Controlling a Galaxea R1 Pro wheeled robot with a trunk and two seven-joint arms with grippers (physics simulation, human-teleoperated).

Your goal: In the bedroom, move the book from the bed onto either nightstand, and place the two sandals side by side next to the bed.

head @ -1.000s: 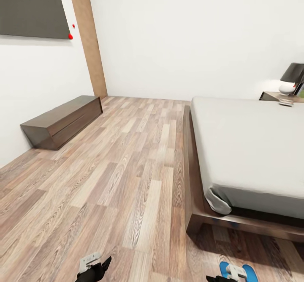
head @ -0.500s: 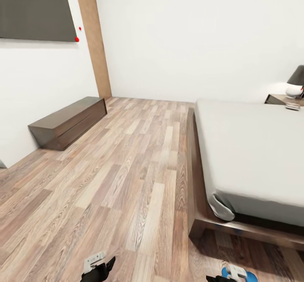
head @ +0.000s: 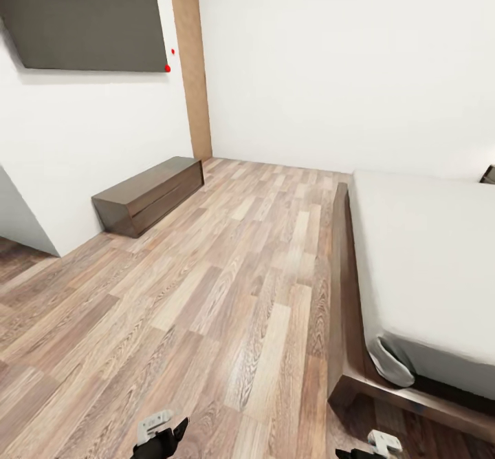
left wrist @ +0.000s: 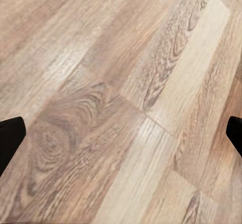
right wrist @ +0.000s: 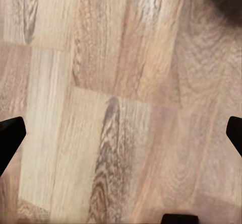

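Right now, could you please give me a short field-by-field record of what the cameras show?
room: white walls, wood-plank floor
bed: right side, bare pale mattress, dark frame
long low cabinet: against left wall
dark wall panel: above cabinet
left end effector: open, empty, over floor
right end effector: open, empty, over floor

Low cabinet: we see a long dark-brown cabinet against the white wall.
Wall panel: we see a dark panel mounted above it.
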